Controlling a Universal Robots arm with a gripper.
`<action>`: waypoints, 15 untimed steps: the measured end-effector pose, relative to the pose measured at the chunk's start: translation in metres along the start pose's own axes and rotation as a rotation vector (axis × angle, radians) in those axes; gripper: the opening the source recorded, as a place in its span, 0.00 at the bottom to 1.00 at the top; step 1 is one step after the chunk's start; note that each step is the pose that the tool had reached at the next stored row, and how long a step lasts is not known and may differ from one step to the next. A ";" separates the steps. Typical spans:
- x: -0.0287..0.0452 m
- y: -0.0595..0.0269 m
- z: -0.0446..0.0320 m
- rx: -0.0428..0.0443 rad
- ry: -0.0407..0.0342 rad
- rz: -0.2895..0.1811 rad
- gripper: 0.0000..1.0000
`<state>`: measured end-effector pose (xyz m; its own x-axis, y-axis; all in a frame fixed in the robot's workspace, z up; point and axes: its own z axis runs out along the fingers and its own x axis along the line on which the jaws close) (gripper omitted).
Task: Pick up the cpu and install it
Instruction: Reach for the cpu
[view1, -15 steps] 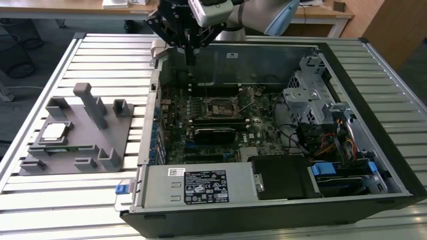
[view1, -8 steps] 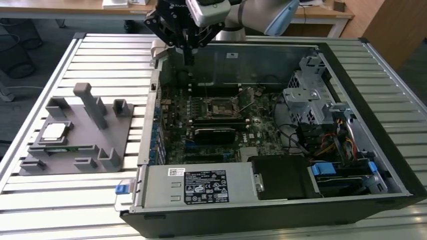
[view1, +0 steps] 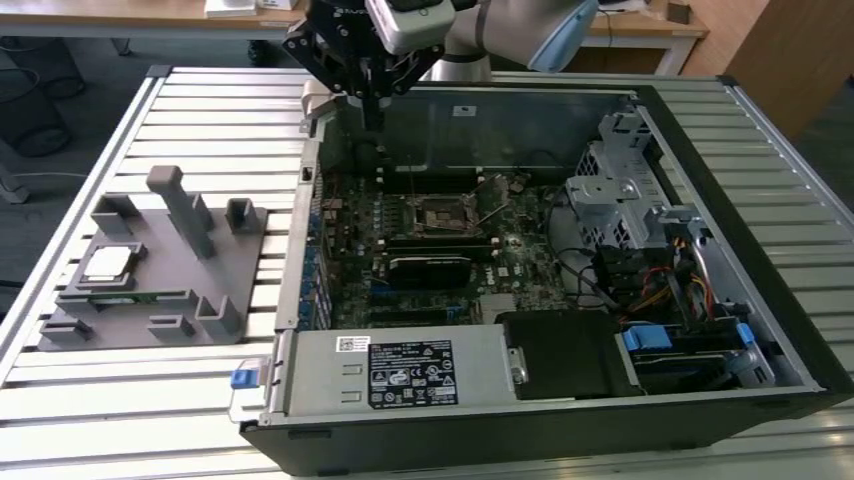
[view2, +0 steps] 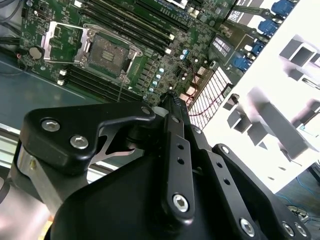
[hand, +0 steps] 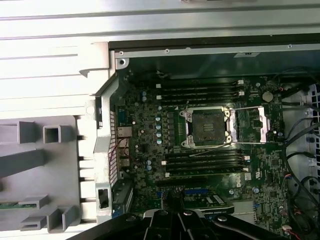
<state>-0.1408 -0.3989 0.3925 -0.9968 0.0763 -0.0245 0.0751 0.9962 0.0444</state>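
1. The gripper (view1: 371, 116) hangs fingers-down over the far rim of the open case (view1: 787, 330), toward the exterior view's left. The fingers look pinched together with nothing between them.
2. The cpu (view1: 110, 263) isn't near it at all. It's lying flat on the grey tray (view1: 247, 272), which sits on the slatted table (view1: 134, 400) outside the case on the exterior view's left, well apart from the gripper.
3. There's a green memory stick (view1: 134, 297) on the same tray, just beside the cpu on the side nearer the camera.
4. The socket (view1: 441, 212) is roughly mid-motherboard. In the first wrist view the socket (hand: 209, 126) has its metal cover swung open to one side, with the dark contact square showing.
5. The second wrist view looks down past the black gripper body at that same socket (view2: 106, 51), with the pale tray shapes off past the case edge.
6. Gripper and socket are apart, nothing touching.
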 end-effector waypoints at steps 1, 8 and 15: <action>0.0002 0.0000 0.0000 0.0000 0.0000 0.000 0.11; 0.0021 -0.0002 0.0001 0.0000 0.0000 0.000 0.11; 0.0051 -0.0004 0.0001 0.0001 0.0000 0.000 0.11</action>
<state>-0.1459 -0.3990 0.3922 -0.9968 0.0762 -0.0244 0.0751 0.9962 0.0443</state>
